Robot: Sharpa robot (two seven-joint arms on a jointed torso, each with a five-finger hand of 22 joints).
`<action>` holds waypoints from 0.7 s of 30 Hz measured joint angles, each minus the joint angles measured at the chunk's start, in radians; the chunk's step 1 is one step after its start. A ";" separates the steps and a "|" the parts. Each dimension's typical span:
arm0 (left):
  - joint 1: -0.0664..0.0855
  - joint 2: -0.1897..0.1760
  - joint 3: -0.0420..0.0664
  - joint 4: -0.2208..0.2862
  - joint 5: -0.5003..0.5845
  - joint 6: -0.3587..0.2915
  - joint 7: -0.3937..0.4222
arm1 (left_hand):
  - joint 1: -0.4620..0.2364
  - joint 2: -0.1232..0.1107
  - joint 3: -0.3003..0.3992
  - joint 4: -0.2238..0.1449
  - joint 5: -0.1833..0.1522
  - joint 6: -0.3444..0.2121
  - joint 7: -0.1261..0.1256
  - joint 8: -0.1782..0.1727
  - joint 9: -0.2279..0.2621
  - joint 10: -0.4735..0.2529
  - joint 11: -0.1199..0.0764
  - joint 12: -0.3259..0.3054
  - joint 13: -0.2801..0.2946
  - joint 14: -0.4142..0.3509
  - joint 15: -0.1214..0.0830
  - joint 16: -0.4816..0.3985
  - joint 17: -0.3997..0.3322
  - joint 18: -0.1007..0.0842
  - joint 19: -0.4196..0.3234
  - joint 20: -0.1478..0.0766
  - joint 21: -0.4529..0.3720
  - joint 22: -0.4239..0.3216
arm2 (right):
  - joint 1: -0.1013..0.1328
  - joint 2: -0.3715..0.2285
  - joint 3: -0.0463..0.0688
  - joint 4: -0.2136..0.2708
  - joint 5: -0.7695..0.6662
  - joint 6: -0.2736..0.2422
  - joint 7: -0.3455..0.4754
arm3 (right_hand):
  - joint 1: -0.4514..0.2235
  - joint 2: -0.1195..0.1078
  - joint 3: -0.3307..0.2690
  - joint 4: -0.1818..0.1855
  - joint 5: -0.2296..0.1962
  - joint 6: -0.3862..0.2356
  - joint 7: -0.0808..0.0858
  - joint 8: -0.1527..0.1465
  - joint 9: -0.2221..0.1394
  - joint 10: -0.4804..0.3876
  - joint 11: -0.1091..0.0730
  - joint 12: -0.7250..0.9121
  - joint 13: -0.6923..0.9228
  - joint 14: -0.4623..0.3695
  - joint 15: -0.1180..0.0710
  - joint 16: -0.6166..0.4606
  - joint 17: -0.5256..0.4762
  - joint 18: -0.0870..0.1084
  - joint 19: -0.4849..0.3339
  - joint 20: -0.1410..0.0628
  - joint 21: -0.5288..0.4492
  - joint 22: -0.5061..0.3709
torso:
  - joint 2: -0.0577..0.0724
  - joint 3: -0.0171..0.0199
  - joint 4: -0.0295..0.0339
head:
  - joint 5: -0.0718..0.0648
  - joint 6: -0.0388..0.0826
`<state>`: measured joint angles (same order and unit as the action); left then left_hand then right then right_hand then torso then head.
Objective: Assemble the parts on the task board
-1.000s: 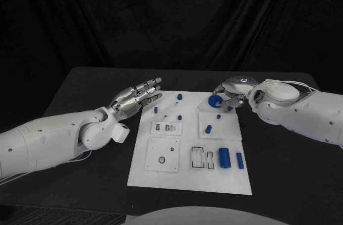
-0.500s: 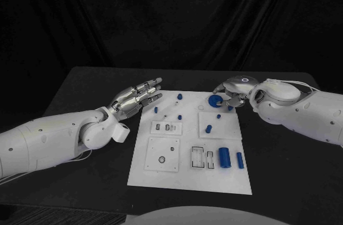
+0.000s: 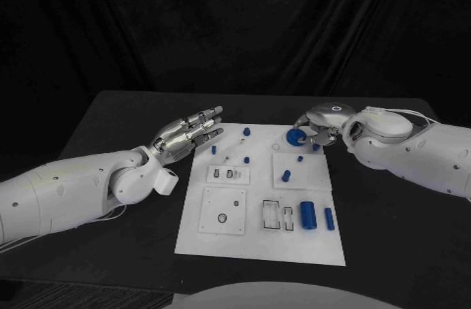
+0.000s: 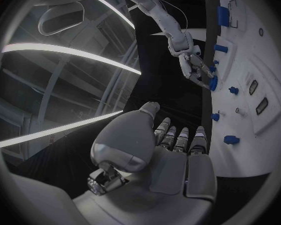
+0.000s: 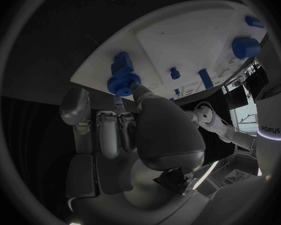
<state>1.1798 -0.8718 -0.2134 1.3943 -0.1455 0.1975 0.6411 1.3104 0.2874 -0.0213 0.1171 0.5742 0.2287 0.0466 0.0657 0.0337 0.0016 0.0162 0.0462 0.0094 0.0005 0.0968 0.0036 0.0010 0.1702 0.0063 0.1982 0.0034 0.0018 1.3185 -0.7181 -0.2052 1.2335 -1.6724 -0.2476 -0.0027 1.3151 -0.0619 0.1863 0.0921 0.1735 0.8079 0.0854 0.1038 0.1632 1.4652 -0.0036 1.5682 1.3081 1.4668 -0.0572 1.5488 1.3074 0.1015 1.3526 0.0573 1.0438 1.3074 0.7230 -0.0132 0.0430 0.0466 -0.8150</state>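
While the left hand (image 3: pixel 186 133) hovers flat and empty just off the left edge of the task board (image 3: pixel 260 248), its fingers stretched out and slightly apart toward the board's far-left corner, the right hand (image 3: pixel 316 128) works at the far-right corner, fingers closed around a round blue gear (image 3: pixel 295 138). The right wrist view shows the fingertips (image 5: pixel 135 89) pressed against the toothed rim of the gear (image 5: pixel 121 83), which sits flat on the white plate with its axis standing up from the surface; a small blue block (image 5: pixel 122 61) stands just beside it.

The board lies lengthwise on the black table (image 3: pixel 118 118), its long axis running away from the robot. On the near half, a blue cylinder (image 3: pixel 308 216) and a slimmer blue bar (image 3: pixel 330 220) lie side by side, both with their long axes parallel to the board's long edge, next to two empty rectangular slots (image 3: pixel 272 214). Further up, a short blue peg (image 3: pixel 286 177) stands on a raised white square, tilted slightly, and smaller blue pegs (image 3: pixel 246 131) dot the far end of the plate.

The left wrist view shows the left hand's palm (image 4: pixel 178 160) open, well apart from the board (image 4: pixel 253 135), with the right hand (image 4: pixel 193 67) across the plate at the gear (image 4: pixel 213 83).
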 measured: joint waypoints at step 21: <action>-0.001 0.002 0.000 -0.001 0.000 0.008 -0.003 | 0.000 0.000 0.005 0.000 0.000 0.000 0.000 0.000 0.001 0.000 0.000 0.000 0.000 0.000 0.000 0.000 0.000 0.000 -0.001 0.001 0.000 0.000 | 0.004 0.009 0.004 -0.006 0.002 0.018 -0.008 | 0.030 -0.007 -0.003 -0.019 0.003 0.075 0.007 0.036 0.025 0.004 0.004 0.000 0.000 0.000 0.000 -0.004 0.000 0.000 0.000 0.000 -0.010 0.000 | 0.000 -0.0005 0.0011 | 0.000 -0.004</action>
<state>1.1786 -0.8700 -0.2136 1.3934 -0.1455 0.2051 0.6377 1.3104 0.2874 -0.0159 0.1173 0.5742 0.2287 0.0466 0.0658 0.0344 0.0016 0.0162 0.0462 0.0094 0.0005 0.0967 0.0036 0.0012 0.1702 0.0058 0.1988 0.0034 0.0018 1.3225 -0.7090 -0.2011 1.2272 -1.6706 -0.2300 -0.0103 1.3454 -0.0685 0.1835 0.0728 0.1765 0.8825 0.0929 0.1395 0.1881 1.4688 0.0000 1.5682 1.3078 1.4668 -0.0572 1.5449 1.3073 0.1016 1.3526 0.0573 1.0336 1.3073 0.7228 -0.0137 0.0441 0.0465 -0.8190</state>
